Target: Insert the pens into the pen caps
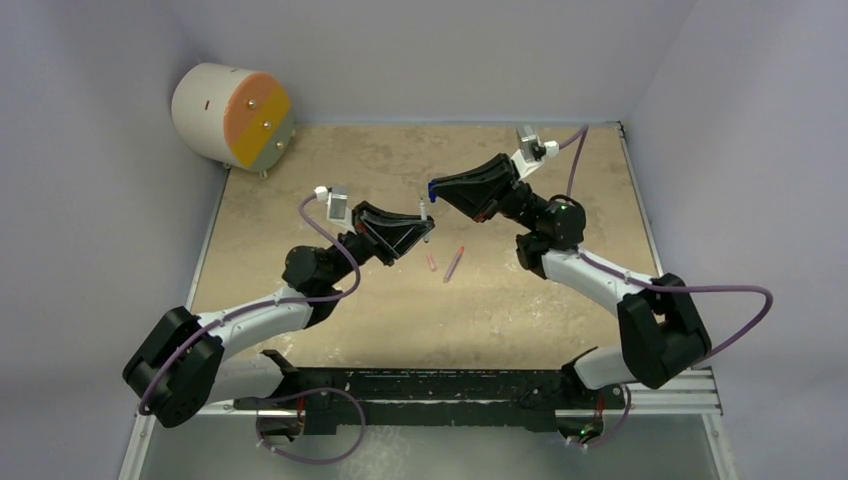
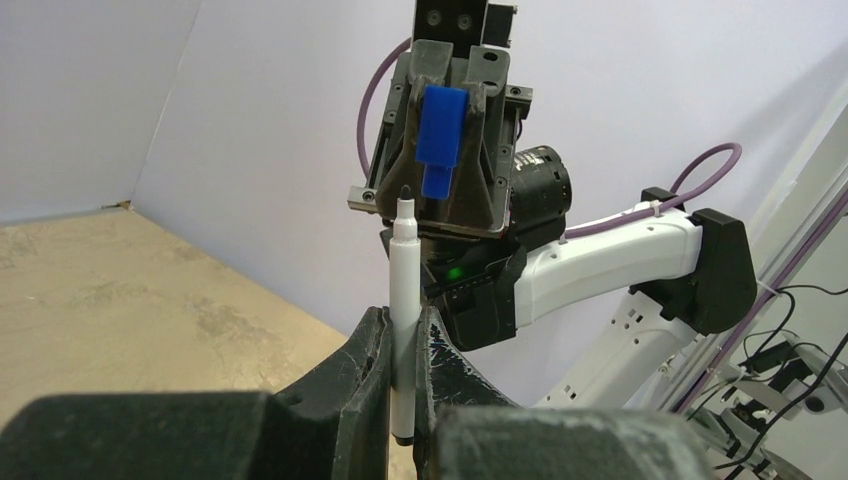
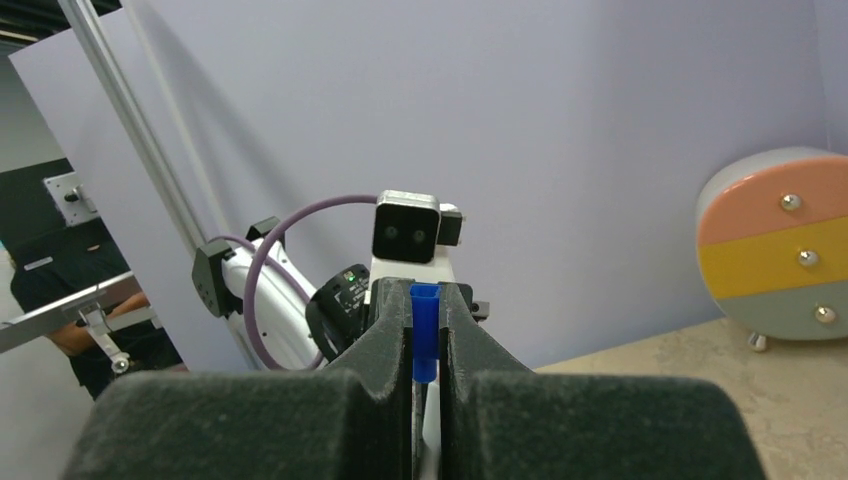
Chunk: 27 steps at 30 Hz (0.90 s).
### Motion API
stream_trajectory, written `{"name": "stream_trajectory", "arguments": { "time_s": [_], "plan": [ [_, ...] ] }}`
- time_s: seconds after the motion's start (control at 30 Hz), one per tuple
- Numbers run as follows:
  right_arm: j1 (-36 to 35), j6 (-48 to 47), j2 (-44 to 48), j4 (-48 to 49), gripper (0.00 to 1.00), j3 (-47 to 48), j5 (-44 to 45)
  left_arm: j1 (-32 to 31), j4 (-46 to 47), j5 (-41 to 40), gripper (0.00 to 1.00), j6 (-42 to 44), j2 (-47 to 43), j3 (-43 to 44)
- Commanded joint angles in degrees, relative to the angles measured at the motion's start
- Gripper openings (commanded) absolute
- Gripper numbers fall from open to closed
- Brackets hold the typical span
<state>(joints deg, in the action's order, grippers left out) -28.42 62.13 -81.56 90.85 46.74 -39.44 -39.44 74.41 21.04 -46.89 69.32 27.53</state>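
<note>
My left gripper (image 2: 403, 325) is shut on a white pen (image 2: 405, 300), held upright with its dark tip up. Facing it, my right gripper (image 2: 440, 150) is shut on a dark blue pen cap (image 2: 440, 135), whose narrow end hangs just above and right of the pen tip, with a small gap. The right wrist view shows the cap (image 3: 424, 335) clamped between the fingers of that gripper (image 3: 425, 300). From above, both grippers meet mid-table, left (image 1: 425, 222) and right (image 1: 432, 190). An orange-red pen (image 1: 454, 263) and a small pinkish-red cap (image 1: 431, 263) lie on the table below them.
A cream drum with an orange, yellow and grey face (image 1: 232, 115) stands at the back left corner, also seen as the drum (image 3: 775, 245) at the right. Lilac walls close the beige table (image 1: 300, 170) on three sides.
</note>
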Motion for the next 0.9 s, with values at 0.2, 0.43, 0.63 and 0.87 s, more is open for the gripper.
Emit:
{"name": "stream_trajectory", "arguments": {
  "time_s": [0.2, 0.43, 0.63, 0.87],
  "plan": [
    [0.2, 3.0, -1.3, 14.0, 0.00, 2.8, -0.9, -0.3, -1.9, 1.5, 0.00, 2.3, 0.5, 3.8],
    [0.2, 1.7, -2.2, 12.4, 0.00, 5.0, -0.9, -0.5, -2.4, 1.8, 0.00, 2.8, 0.0, 3.5],
    [0.2, 1.5, -3.3, 12.0, 0.00, 5.4, -0.9, -0.5, -3.3, 1.5, 0.00, 3.5, -1.2, 3.1],
    [0.2, 1.9, -4.3, 12.9, 0.00, 4.8, -1.1, -0.6, -4.7, 1.8, 0.00, 4.0, -2.4, 3.6]
  ]
}}
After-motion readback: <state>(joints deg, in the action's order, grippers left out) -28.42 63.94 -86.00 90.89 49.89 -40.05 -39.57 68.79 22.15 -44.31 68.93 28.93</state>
